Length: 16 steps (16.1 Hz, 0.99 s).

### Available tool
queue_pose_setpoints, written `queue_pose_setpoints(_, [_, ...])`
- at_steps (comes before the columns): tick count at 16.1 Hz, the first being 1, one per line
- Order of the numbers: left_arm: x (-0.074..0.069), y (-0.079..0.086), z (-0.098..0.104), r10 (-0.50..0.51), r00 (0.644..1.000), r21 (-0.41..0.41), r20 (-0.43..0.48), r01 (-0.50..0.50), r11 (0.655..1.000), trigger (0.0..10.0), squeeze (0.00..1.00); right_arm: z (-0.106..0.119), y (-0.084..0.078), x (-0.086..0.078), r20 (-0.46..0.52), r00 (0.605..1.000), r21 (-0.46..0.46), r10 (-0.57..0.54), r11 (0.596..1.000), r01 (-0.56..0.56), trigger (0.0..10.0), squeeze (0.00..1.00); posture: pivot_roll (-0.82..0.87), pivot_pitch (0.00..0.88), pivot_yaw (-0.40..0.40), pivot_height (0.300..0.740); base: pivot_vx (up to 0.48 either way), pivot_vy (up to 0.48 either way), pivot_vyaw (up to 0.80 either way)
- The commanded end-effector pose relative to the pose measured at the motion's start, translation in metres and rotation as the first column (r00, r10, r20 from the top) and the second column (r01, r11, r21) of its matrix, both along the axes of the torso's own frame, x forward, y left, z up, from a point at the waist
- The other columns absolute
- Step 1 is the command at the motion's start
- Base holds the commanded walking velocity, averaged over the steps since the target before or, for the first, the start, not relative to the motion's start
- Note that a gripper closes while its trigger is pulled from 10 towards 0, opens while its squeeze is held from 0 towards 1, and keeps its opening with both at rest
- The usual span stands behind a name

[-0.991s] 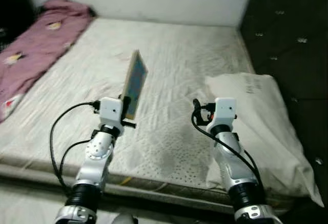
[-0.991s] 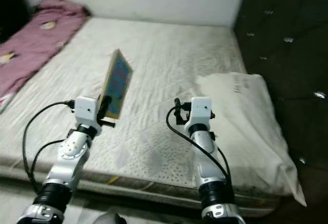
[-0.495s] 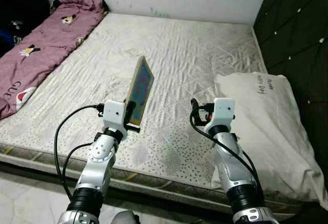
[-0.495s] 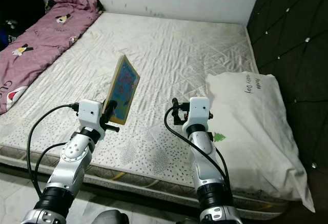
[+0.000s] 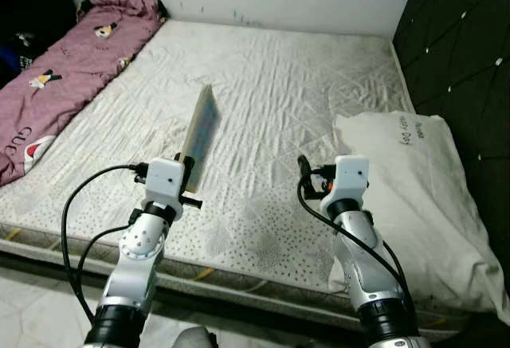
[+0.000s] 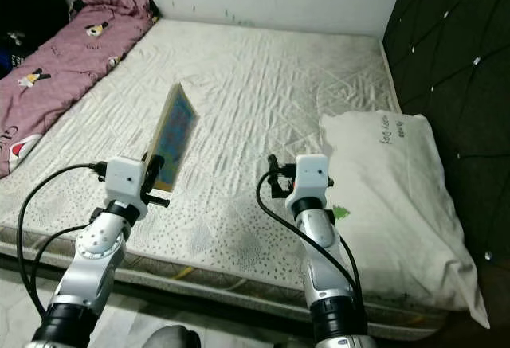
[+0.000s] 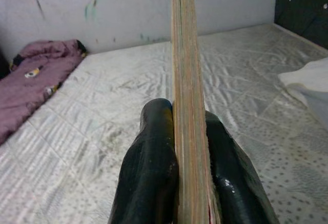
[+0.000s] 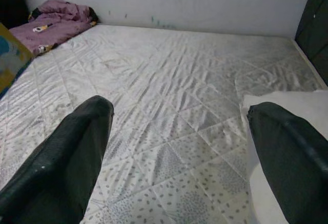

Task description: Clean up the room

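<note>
Pillow [image 5: 414, 173], white, at the headboard [image 5: 462, 53] side of the mattress: dark handwritten lettering near its top end, small but roughly readable as "Happy Day".

Blanket [image 5: 56, 69], purple, far from the pillow: large dark letters "GUC" on its near end, remainder cut off.

We can roughly read the small print on the pillow [image 5: 414, 197]. The purple blanket [image 5: 56, 77] is cut off by the frame edge. The book's [image 7: 187, 106] cover is unseen in the left wrist view, edge-on.
</note>
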<state>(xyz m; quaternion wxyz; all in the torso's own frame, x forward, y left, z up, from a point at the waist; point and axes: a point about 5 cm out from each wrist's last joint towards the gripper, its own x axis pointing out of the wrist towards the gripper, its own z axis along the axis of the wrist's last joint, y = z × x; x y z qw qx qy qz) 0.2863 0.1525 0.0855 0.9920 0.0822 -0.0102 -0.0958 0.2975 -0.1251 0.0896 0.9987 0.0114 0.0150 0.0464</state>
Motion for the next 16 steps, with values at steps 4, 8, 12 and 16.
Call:
queue_pose_setpoints(4, [-0.0005,0.0014,0.0125,0.035,0.999,-0.013,0.040,-0.035,0.999,10.0,0.00,0.0031,0.0020,-0.0061,-0.007,1.000,-0.005,0.025,1.000,-0.025,10.0,0.00,0.03,0.066,0.015,0.640,0.000,0.000,0.00])
queue_pose_setpoints(8, [0.0021,0.0030,0.0121,0.081,0.996,0.036,0.040,-0.082,0.996,10.0,0.00,0.0035,0.0013,-0.0070,-0.014,0.999,-0.006,0.031,0.999,-0.032,10.0,0.00,0.02,0.066,0.015,0.611,0.000,0.000,0.00])
queue_pose_setpoints(12, [0.0041,0.0031,0.0111,0.093,0.995,0.018,0.032,-0.094,0.995,10.0,0.00,0.0031,0.0003,-0.0066,-0.021,0.999,-0.009,0.037,0.999,-0.037,10.0,0.00,0.02,0.064,0.010,0.611,0.000,0.000,0.00])
queue_pose_setpoints(16, [0.0044,0.0045,0.0104,0.100,0.995,0.004,0.021,-0.100,0.995,10.0,0.00,0.0034,0.0012,-0.0060,-0.027,0.999,-0.012,0.045,0.999,-0.045,10.0,0.00,0.03,0.062,0.004,0.611,0.000,0.000,0.00])
